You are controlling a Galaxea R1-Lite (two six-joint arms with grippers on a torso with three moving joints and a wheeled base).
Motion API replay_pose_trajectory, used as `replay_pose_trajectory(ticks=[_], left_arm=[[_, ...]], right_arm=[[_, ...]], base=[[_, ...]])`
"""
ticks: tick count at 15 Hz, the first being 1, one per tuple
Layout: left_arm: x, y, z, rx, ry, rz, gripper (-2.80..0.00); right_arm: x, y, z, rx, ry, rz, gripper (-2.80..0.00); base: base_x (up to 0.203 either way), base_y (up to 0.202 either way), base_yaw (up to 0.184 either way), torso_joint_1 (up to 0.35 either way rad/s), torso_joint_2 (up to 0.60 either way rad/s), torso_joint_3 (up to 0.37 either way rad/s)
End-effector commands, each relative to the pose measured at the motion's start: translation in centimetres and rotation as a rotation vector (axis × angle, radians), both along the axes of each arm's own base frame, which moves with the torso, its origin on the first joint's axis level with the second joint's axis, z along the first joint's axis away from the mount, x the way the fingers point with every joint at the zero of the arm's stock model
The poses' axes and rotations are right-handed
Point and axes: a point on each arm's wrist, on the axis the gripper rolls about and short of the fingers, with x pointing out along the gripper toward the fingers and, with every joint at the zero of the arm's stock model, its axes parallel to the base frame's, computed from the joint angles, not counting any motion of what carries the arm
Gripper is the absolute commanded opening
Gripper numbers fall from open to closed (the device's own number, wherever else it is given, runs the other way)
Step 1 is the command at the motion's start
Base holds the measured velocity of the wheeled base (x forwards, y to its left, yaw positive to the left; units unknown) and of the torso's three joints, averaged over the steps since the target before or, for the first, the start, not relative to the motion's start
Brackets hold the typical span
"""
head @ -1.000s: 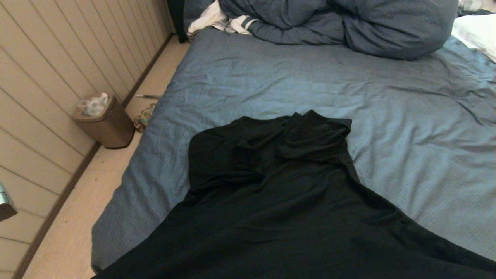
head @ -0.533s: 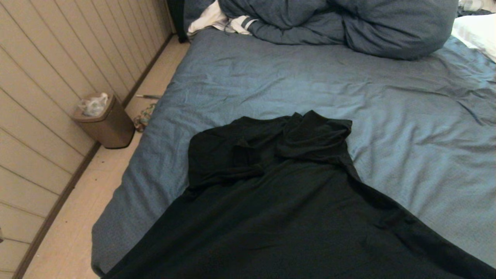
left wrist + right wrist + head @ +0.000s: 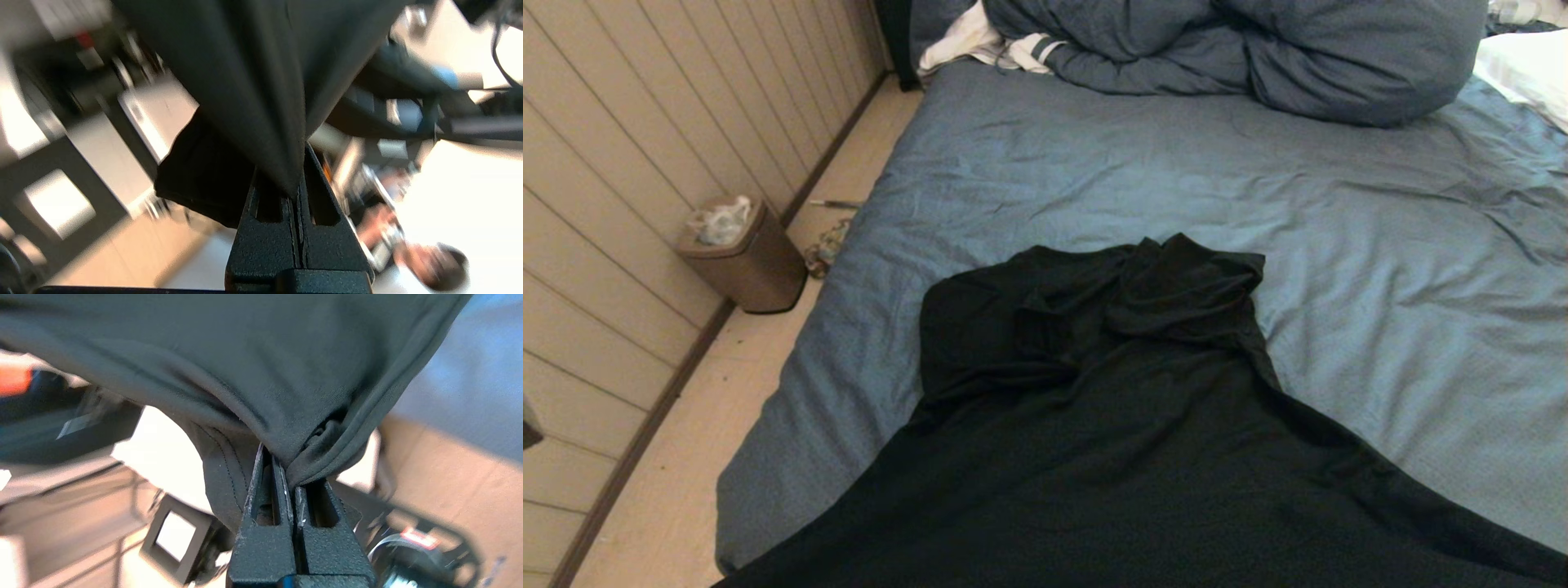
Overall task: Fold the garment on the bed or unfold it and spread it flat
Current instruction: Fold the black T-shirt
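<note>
Garment: the plain black short-sleeved cotton T-shirt [image 3: 1111,425] lay lengthwise on the near half of the bed. Its far end was bunched into folds, and its near end rose out of the head view towards us.
Bed: the wide bed with its wrinkled slate-blue sheet [image 3: 1380,286] carried the shirt near its left edge, with plenty of bare sheet to the right for spreading.
Left gripper: our left gripper [image 3: 295,192] had its fingers pressed together on a pleat of black cloth, which hung taut away from them.
Right gripper: our right gripper [image 3: 292,479] had its fingers closed tight on a gathered, stitched edge of the same shirt.
Why held so: we judged that pinching the near edge at two separated points let us keep the cloth stretched between the arms, so that it would lie flat and not crumple.
Far end: the rumpled part lay well apart from the bulky blue-grey duvet [image 3: 1258,49].
Risk: we judged that the far folds might stay doubled over.
</note>
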Motion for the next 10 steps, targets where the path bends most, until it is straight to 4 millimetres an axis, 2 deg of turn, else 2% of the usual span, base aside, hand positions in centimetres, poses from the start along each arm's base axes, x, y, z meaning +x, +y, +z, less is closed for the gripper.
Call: replay_pose_trajectory(ticks=[1,4,7,10], left_arm=[[2.5,-1.9,-0.3,0.060,-0.015,0.064,-2.80],[7.1,-3.7,-0.7,0.089,-0.083,0.155,-2.80],[12.9,-4.4,-0.6,0.105,-0.150,0.255,-2.80],[17.9,-4.7,-0.7,0.099,-0.180,0.305,-2.80]], right_arm=[[4.2,0.2,0.4,-0.026,0.040,-0.030,-2.80],[10.2,0.4,0.9,-0.054,0.017,-0.071,-2.80],[16.7,0.7,1.1,-0.061,-0.006,-0.088,-2.80],[22.9,1.0,0.4,-0.061,-0.005,-0.089,-2.80]], base=[[0.000,0.000,0.000,0.000,0.00,0.000],[0.000,0.000,0.000,0.000,0.00,0.000],[0.000,0.000,0.000,0.000,0.00,0.000],[0.000,0.000,0.000,0.000,0.00,0.000]])
